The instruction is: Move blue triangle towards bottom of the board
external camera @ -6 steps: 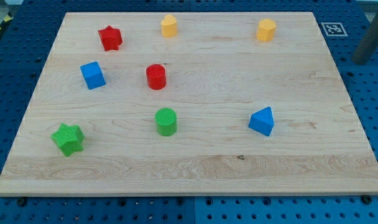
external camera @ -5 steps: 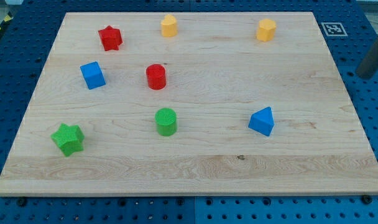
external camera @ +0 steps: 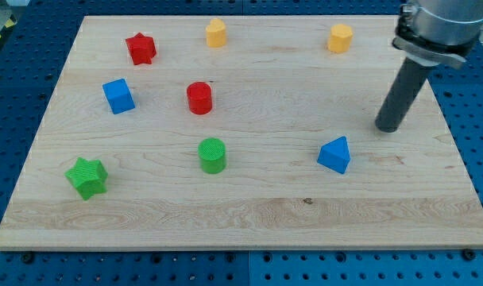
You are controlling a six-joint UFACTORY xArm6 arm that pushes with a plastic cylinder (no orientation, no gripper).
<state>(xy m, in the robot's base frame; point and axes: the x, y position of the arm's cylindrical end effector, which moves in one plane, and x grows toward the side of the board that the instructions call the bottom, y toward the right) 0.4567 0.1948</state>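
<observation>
— Where is the rod sitting right now?

— My tip (external camera: 388, 128) is standing on the counter (external camera: 249, 214), toward the view's right. The blue triangle (external camera: 335, 154) is lying just below it and a little to the view's left, near but not touching.

— Any jaws on that arm? Are they holding anything?

— There are no jaws showing at all; the arm is ending in a plain dark rod, so nothing is being gripped. It can only shove.

— So how should the push go?

— I'd judge the tip is sitting too far to the view's right for a clean shove. It would do better sliding toward the view's left until it is standing directly above the triangle's upper point, then driving straight toward the view's bottom. Pushing from where it is now, it is likely catching the right face and spinning the block off leftward.

— Anything in the way?

— Not that I'm seeing. The green cylinder (external camera: 212, 155) is lying well to the left of the tip, level with the triangle, and the yellow block (external camera: 341, 37) is sitting well above it. The red cylinder (external camera: 199, 98), blue cube (external camera: 118, 95) and green star (external camera: 86, 176) are all far off to the left.

— How far along is the task?

— The triangle is resting mid-board, so the move looks barely begun.
</observation>
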